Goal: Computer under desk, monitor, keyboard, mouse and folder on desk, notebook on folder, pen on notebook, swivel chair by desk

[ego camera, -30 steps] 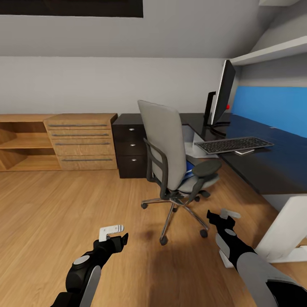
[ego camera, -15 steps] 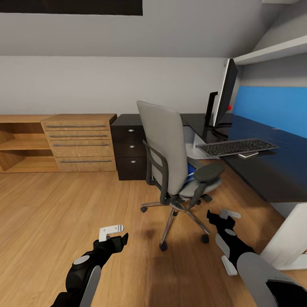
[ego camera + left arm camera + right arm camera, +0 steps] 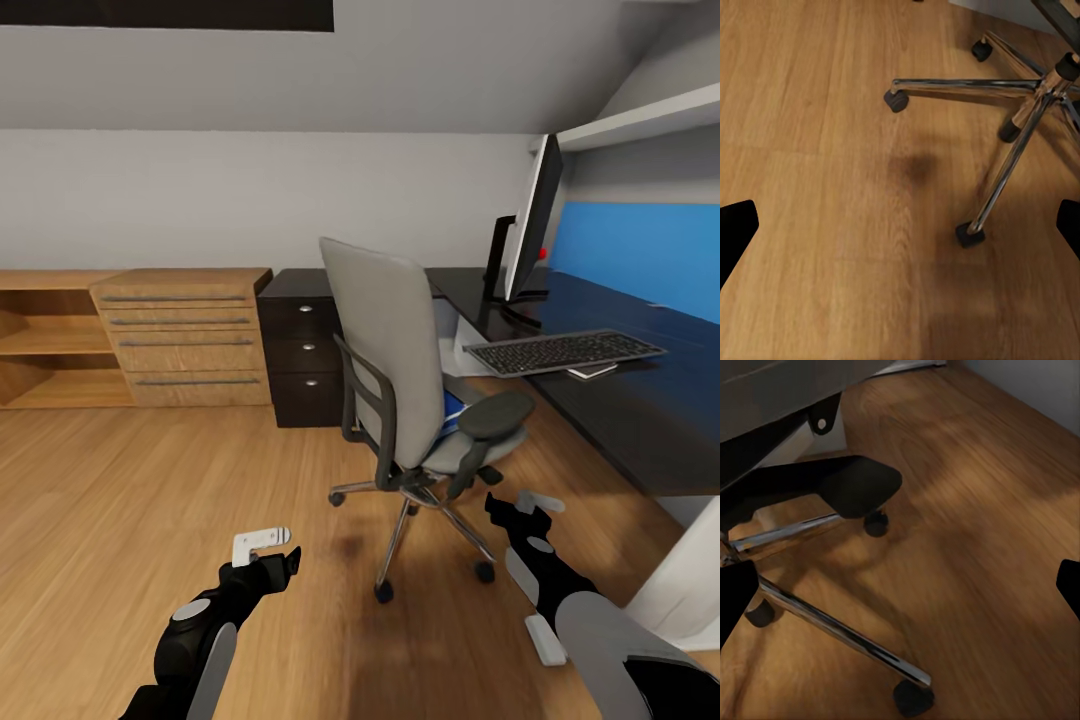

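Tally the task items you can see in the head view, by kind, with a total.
Monitor: 1
Keyboard: 1
Swivel chair: 1
Folder: 1
Desk: 1
Total: 5

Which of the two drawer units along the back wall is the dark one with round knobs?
The black three-drawer unit right behind the grey swivel chair; the light oak drawer cabinet beside it has long bar handles.
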